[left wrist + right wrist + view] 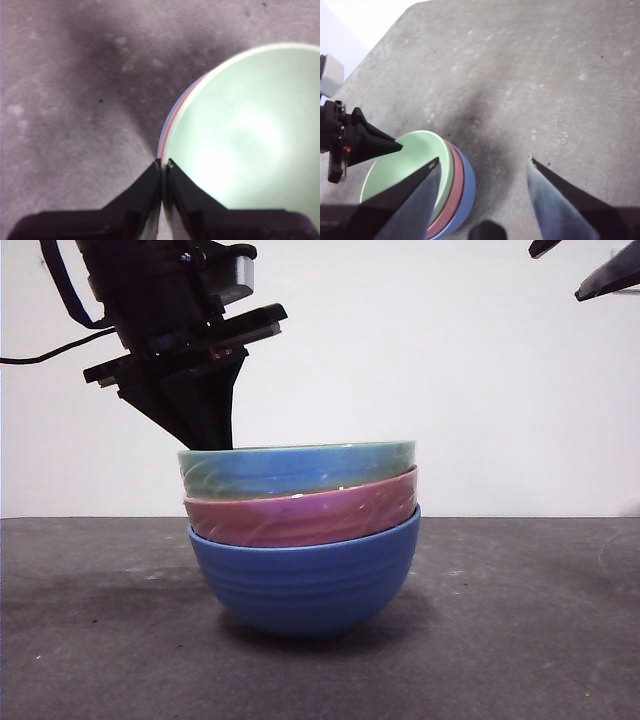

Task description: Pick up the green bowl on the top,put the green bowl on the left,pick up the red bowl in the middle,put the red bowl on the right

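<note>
- The green bowl (297, 468) sits on top of a nested stack in the middle of the table (520, 640); its wall is glossy sage-green with faint horizontal ribs, and the front view shows bluish reflections on it
- Under it the red bowl (300, 515) shows only as a dusty pink band with pale scratch marks, the rest of it being sunk inside the bowl below
- The blue bowl (305, 580) carries the stack and stands on the table; it is round, deep and ribbed, with a narrow foot
- The table is dark grey and matt, with a mottled, faintly speckled surface
- The left gripper (163, 164) is down at the green bowl's rim on the left side of the stack in the front view; its black wedge-shaped fingers are pinched onto the rim, one inside the pale smooth bowl and one outside
- In the left wrist view the red and blue rims are only thin coloured arcs beside the green rim, and the bowl is cut off by the picture's edge
- The right gripper (482, 161) hangs high above the table, clear of the stack, its fingers spread wide apart and holding nothing; the front view shows only black tips at the top right corner
</note>
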